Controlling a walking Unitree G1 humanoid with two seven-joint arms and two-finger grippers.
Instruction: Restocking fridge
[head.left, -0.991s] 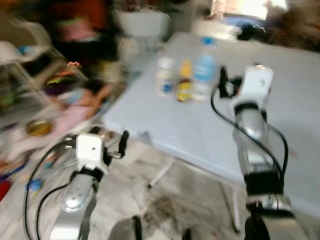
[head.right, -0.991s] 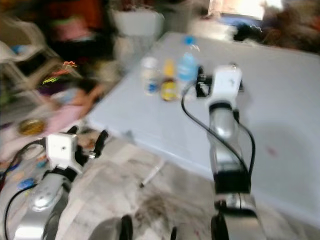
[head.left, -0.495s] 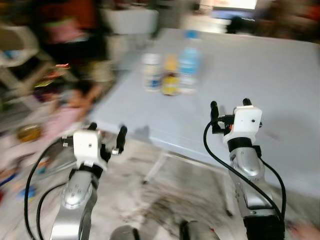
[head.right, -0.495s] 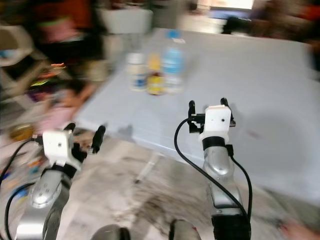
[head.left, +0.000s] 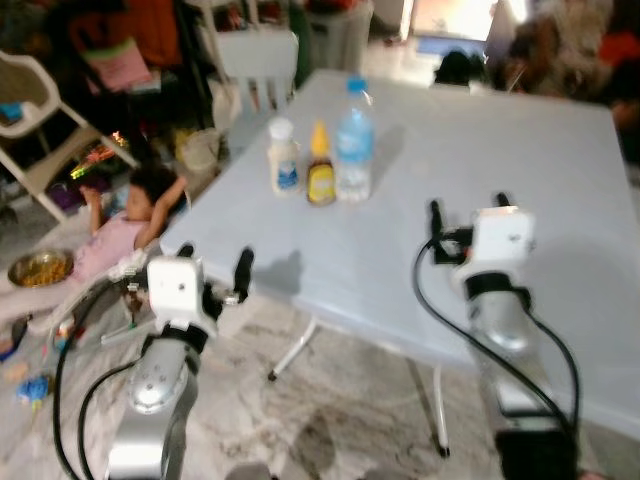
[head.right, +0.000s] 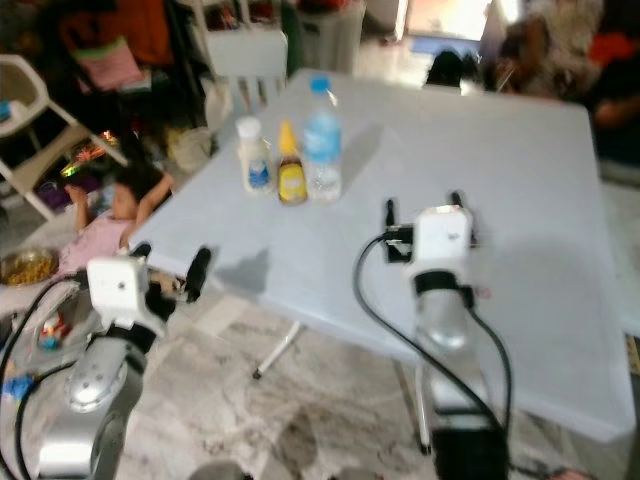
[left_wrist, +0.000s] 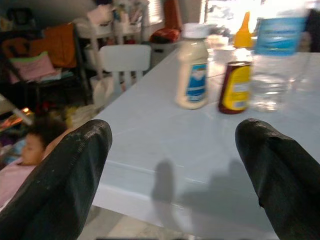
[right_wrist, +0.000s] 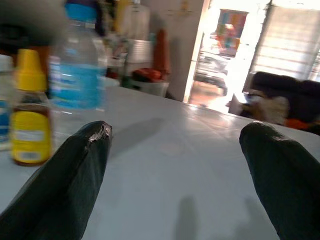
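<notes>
Standing in a row near the left edge of the pale blue table (head.left: 520, 140): water bottle (head.left: 354, 140), yellow-capped squeeze bottle (head.left: 320, 165), white mayonnaise bottle (head.left: 284, 157), touching or nearly so. No fridge showing, so impossible judging whether awaiting pickup or just set down. Hovering spread wide and holding nothing: right tool (head.left: 466, 209) over the table, left tool (head.left: 213, 270) off its near edge. Marble floor (head.left: 340, 420), child lying at left (head.left: 120, 225), cluttered room behind.
</notes>
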